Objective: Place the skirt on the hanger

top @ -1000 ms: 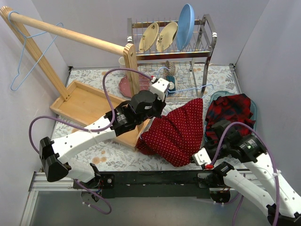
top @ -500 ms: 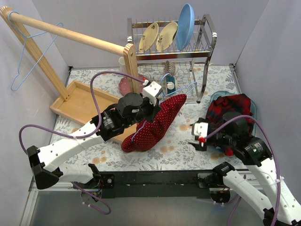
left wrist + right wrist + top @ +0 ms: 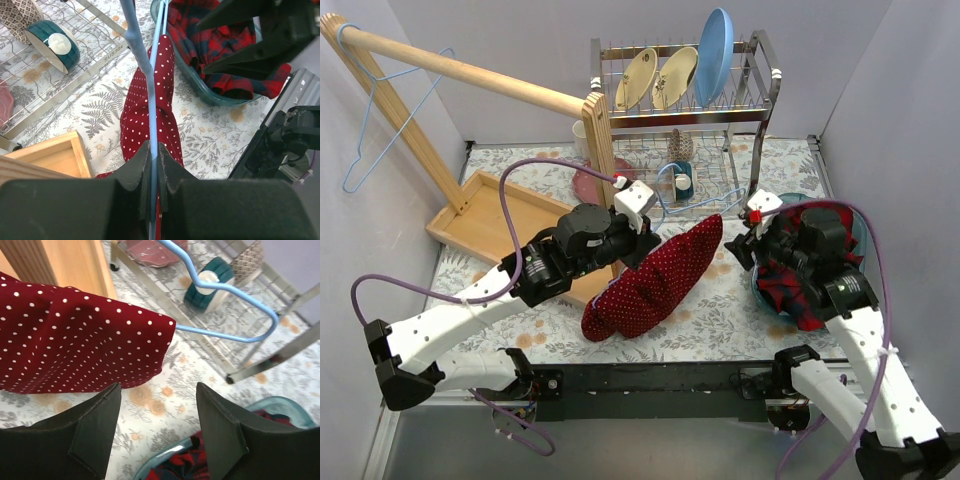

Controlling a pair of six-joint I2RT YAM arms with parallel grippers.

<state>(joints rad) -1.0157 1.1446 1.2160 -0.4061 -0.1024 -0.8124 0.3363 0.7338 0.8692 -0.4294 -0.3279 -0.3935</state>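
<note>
The skirt (image 3: pixel 655 280) now hangs from the hanger (image 3: pixel 235 335) alone. A second ago the right gripper (image 3: pixel 157 390) pinched its lower corner and held it stretched wide. That gripper has since let go and lifted away. Its jaws now stand well apart with nothing between them. The skirt's free end lies just ahead of and below them, and the bin (image 3: pixel 260 407) with the shirt (image 3: pixel 810 275) sits beneath.

The left gripper (image 3: pixel 154 152) has not altered its hold. Its fingers are pressed tight on the hanger's blue wire. The skirt runs out along that wire straight in front of the fingertips and sags below them toward the table. With the pull released, the cloth has drawn into a narrow bundle along the wire.

The hanger's end sticks out bare beyond the skirt's far edge. The cloth seems to be carried by the hanger, though whether the wire passes inside the waist or the skirt is only draped over it I cannot tell. If it is seated properly, the task looks close to done.
</note>
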